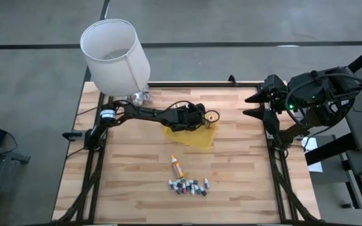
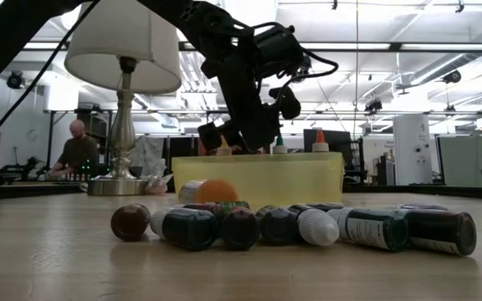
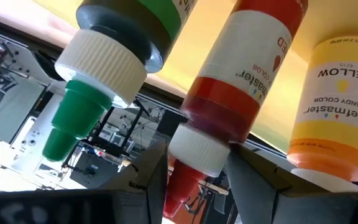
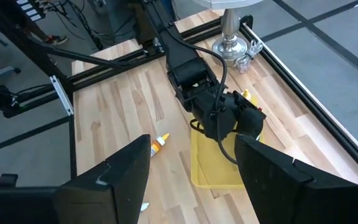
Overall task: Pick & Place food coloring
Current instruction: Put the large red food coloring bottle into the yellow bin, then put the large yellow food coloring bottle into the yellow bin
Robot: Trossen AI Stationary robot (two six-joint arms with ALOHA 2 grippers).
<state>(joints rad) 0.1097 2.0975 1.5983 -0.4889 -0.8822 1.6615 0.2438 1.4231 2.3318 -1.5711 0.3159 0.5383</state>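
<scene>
At least four food coloring bottles stand side by side in the yellow tray (image 1: 190, 137), among them green (image 3: 114, 37), red (image 3: 241, 81) and yellow (image 3: 337, 99). Their pointed tips show above the tray wall (image 2: 258, 180). My left gripper (image 3: 197, 171) reaches over the tray from the table's left and is shut on the red bottle. An orange bottle (image 1: 176, 166) lies on its side on the table nearer the front. Several tiny vials (image 1: 187, 186) lie in a row in front of it. My right gripper (image 1: 256, 105) hangs open, high at the table's right edge. My left gripper pinches the red bottle's white cap (image 3: 197, 149), just below its red tip, with one finger on each side. The fingers (image 3: 250, 180) come slanting down from the table's left. The bottle stays upright among the others; its bottom is out of view.
A white lamp (image 1: 115, 53) stands at the table's far left corner, with its metal base (image 4: 232, 40) behind and to the left of the tray. Black rails frame the table. A person sits far off in the room behind.
</scene>
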